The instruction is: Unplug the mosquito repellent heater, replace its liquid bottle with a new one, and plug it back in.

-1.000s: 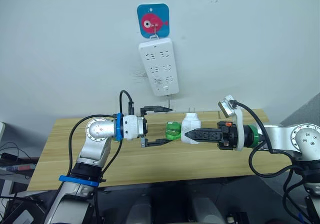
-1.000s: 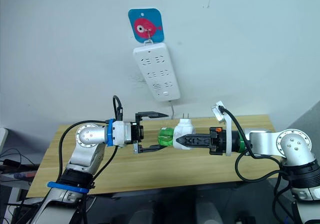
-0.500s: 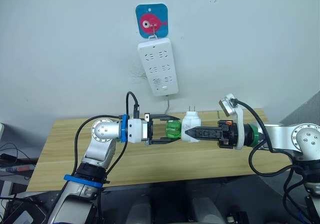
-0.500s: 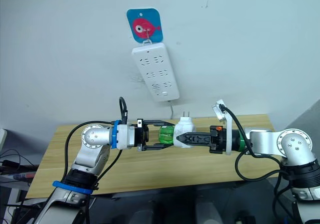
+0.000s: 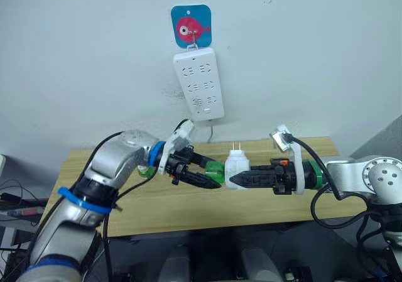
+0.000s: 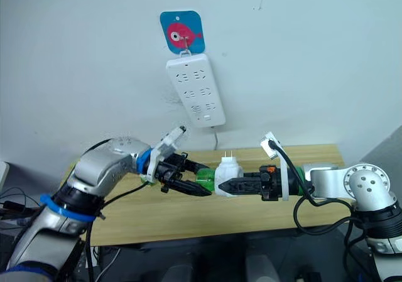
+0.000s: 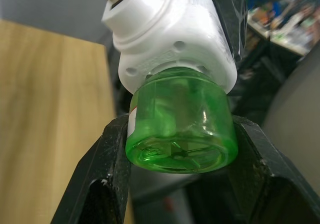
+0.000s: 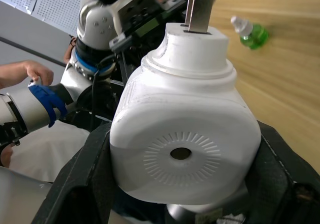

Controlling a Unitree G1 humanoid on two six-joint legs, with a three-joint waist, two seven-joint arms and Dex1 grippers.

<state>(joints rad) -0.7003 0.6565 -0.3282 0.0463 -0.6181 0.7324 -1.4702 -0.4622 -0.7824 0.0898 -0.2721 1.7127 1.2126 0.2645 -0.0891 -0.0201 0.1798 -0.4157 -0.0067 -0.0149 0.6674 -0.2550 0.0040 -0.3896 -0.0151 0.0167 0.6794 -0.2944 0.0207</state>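
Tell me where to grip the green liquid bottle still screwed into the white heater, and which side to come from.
Grip the round green plastic bottle across its smooth cylindrical sides, coming from its free base end, opposite the small white rounded heater. The left claw already holds it that way, one finger on each side, while the right claw clamps the heater body. The round wall probably suits twisting.

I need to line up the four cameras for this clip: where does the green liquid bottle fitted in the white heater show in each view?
Left eye view: green bottle between the left gripper and the heater.
Right eye view: centre, left of the heater.
Left wrist view: centre, clamped between both black fingers.
Right wrist view: hidden behind the heater, which the right gripper holds.
Shared landmark: the heater's metal prongs.
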